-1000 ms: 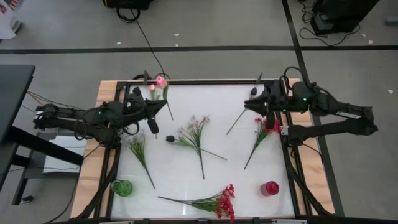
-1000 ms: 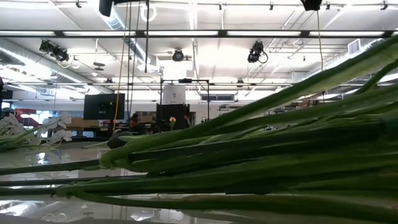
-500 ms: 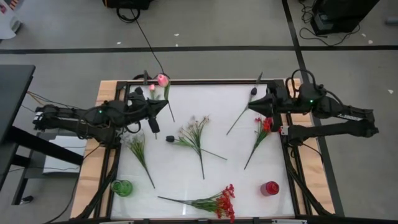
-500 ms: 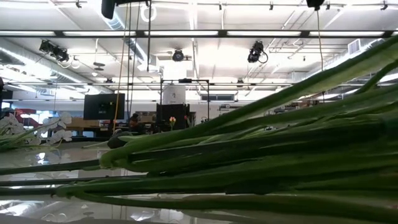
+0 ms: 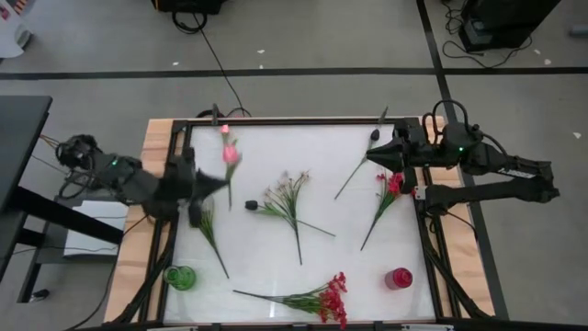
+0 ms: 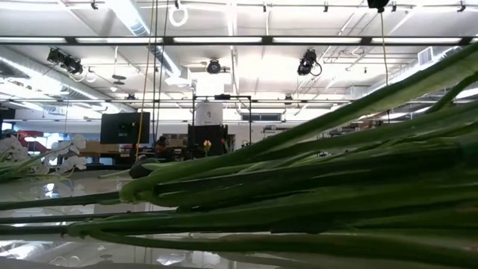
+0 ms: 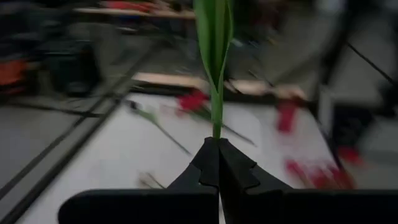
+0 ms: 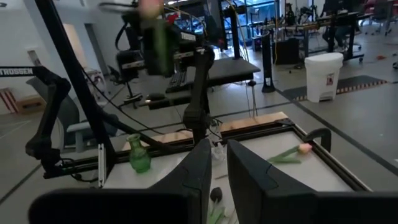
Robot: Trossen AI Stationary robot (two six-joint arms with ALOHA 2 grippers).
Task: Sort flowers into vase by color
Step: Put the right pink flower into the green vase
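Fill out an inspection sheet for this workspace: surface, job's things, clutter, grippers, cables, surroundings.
Surface: white table in a black frame, wooden edges.
Job's things: pink rosebud held up by the left arm; white sprig mid-table; black tulip beside the white sprig; red spray at the near edge; red stem on the right; leafy stem on the left; green vase and red vase at the near corners.
Clutter: none on the table.
Grippers: left gripper shut on the rosebud's stem; right gripper over the far right of the table, fingers slightly apart, holding nothing.
Cables: black cable across the floor to the frame.
Surroundings: grey floor, taped lines.
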